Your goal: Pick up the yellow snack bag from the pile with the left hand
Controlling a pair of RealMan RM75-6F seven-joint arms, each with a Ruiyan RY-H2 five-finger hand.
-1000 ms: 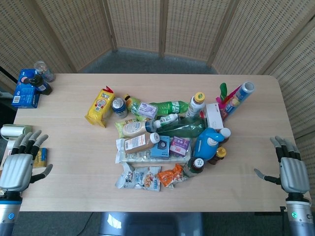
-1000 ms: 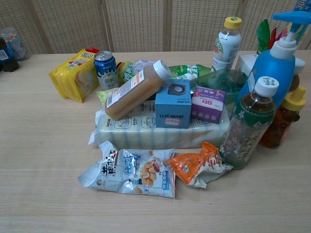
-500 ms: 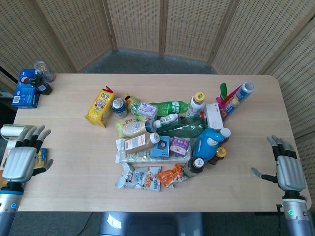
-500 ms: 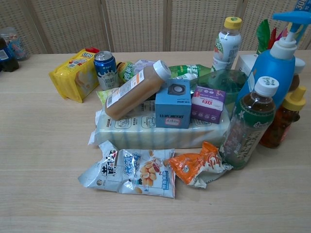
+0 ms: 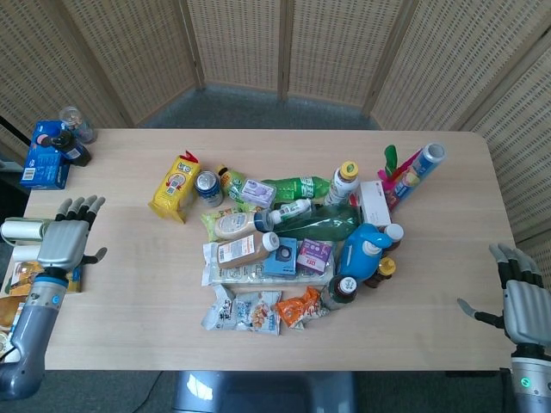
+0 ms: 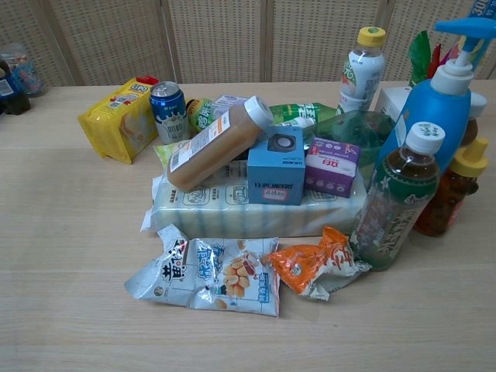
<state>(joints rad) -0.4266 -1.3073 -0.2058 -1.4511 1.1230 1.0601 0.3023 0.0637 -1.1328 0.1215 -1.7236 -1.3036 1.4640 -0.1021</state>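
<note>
The yellow snack bag (image 5: 175,187) lies at the left edge of the pile, next to a blue can (image 5: 207,187); the chest view shows the bag (image 6: 120,120) at the back left beside the can (image 6: 168,102). My left hand (image 5: 65,240) hovers over the table's left edge with fingers spread and nothing in it, well to the left of the bag. My right hand (image 5: 521,305) is open at the table's right front corner, far from the pile. Neither hand shows in the chest view.
The pile holds a tan bottle (image 5: 245,250), a blue box (image 5: 281,257), a blue pump bottle (image 5: 363,249), a green bottle (image 5: 318,224) and snack packets (image 5: 250,313). A blue box and dark bottles (image 5: 52,151) stand at the far left corner. Small items (image 5: 26,231) lie off the left edge.
My left hand has moved down, forward and to the right along the table's left edge, toward the pile. My right hand has shifted only slightly to the right.
</note>
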